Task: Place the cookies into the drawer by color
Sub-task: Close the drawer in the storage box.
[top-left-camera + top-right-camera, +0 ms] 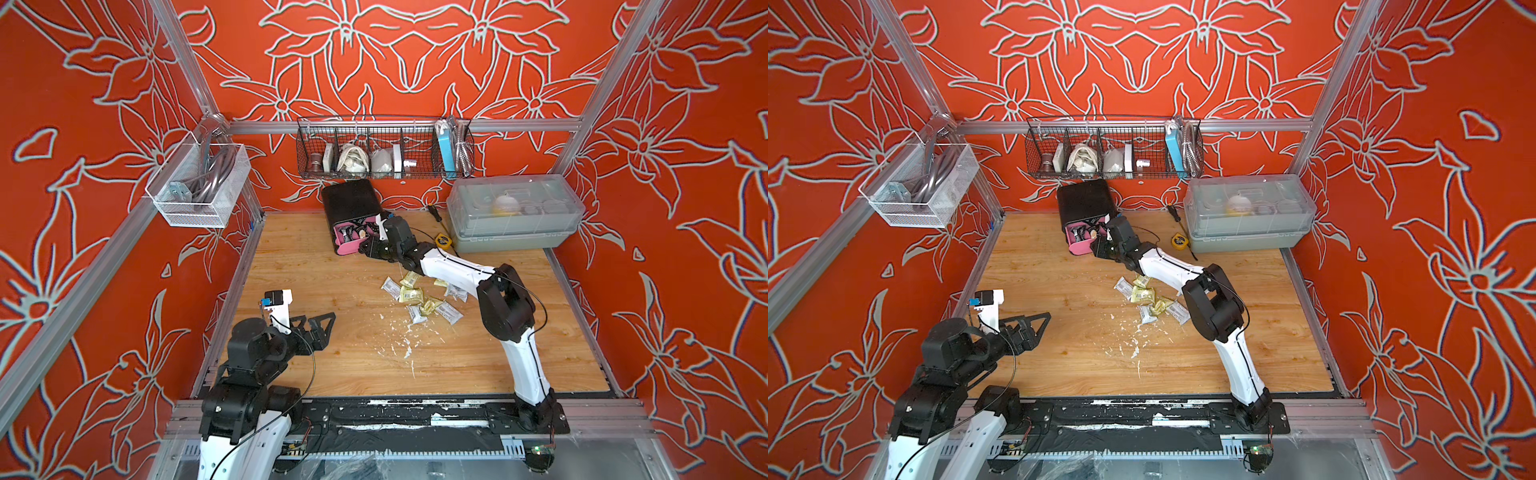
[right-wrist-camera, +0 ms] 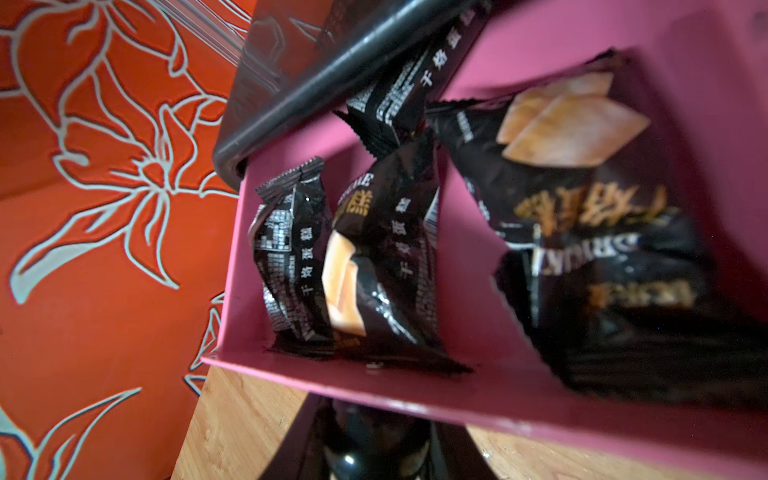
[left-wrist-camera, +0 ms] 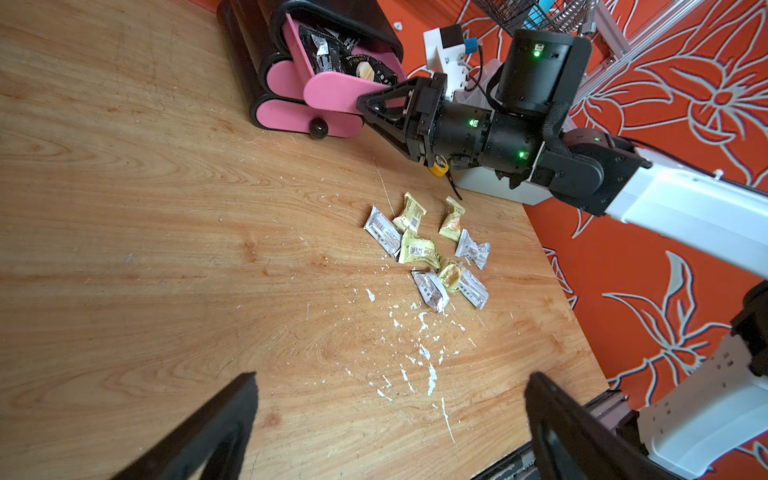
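The drawer point(image 1: 348, 203) is a black mini chest with pink drawers at the back of the table, also in a top view point(image 1: 1084, 201). Its top pink drawer point(image 3: 332, 94) is pulled out and holds several black cookies point(image 2: 374, 257). My right gripper point(image 1: 368, 246) is shut on that drawer's round black knob point(image 2: 365, 444), seen from the side in the left wrist view point(image 3: 372, 110). Yellow and white-silver cookies point(image 1: 419, 297) lie in a loose pile mid-table point(image 3: 432, 253). My left gripper point(image 3: 390, 386) hovers open and holds nothing near the front left point(image 1: 326, 328).
A grey lidded box point(image 1: 515, 216) stands at the back right, with a yellow tape measure point(image 1: 444, 240) and a screwdriver point(image 1: 434, 212) beside it. A wire basket point(image 1: 384, 149) and a white mesh basket point(image 1: 199, 183) hang on the frame. White flecks point(image 1: 399, 336) mark the wood.
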### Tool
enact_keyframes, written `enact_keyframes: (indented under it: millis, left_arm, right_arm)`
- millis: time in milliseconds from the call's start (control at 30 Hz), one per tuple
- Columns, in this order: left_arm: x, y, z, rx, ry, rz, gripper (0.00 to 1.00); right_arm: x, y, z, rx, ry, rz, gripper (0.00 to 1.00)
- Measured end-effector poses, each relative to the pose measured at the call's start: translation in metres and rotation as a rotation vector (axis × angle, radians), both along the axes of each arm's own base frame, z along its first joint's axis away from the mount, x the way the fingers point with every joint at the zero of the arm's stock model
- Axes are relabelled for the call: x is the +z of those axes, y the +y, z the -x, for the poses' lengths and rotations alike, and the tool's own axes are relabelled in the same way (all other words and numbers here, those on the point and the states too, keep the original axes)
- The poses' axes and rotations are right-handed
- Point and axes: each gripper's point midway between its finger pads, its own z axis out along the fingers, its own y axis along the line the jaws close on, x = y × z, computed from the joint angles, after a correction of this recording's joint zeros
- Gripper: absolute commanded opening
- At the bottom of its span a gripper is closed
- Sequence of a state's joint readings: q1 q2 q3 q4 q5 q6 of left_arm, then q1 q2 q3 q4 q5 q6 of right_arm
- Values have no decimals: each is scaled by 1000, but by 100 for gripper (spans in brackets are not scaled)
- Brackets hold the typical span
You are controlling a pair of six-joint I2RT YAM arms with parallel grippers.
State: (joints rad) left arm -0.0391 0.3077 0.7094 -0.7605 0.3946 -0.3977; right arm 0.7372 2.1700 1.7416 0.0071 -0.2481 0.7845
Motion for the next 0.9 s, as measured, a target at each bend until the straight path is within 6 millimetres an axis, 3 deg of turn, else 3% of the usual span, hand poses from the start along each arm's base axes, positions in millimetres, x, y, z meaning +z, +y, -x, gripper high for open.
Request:
enact_keyframes:
  millis: [333, 533, 700, 900]
  left_arm:
    - [0, 0, 0, 0, 0, 0, 99]
    - [0, 0, 0, 1, 0, 0, 99]
    - [0, 1, 0, 6, 1, -2, 99]
    - [0, 1, 0, 9, 2, -1, 99]
  right_arm:
    - [21, -11, 22, -2, 16, -5, 27]
    - [28, -10, 23, 3, -1, 0, 29]
    - [36, -1, 10, 1, -9, 9, 32]
    - [28, 16, -12, 14, -37, 28, 39]
